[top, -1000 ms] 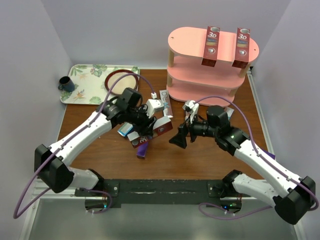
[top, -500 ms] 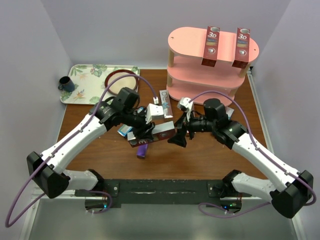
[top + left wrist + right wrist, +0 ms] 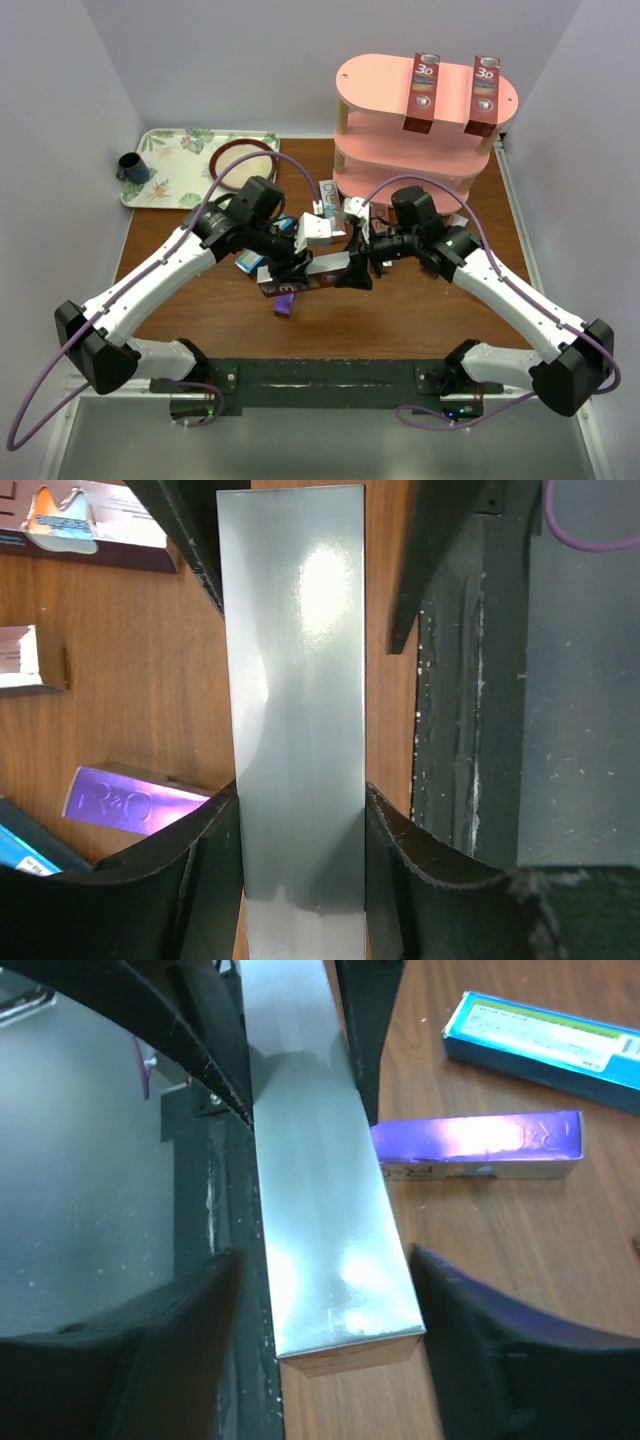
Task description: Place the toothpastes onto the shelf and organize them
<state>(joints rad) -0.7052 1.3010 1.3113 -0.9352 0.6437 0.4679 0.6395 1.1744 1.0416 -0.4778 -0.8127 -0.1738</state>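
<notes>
The left arm reaches from its near-left base to the table centre. Its gripper is clamped on both long sides of a silver-faced toothpaste carton, which is held level over a purple carton, near and left of the pink shelf. The right arm reaches in from the near-right base with its elbow bent. Its gripper straddles the carton's opposite end, fingers spread, and a strip of table shows beside one finger, so no grip is made.
</notes>
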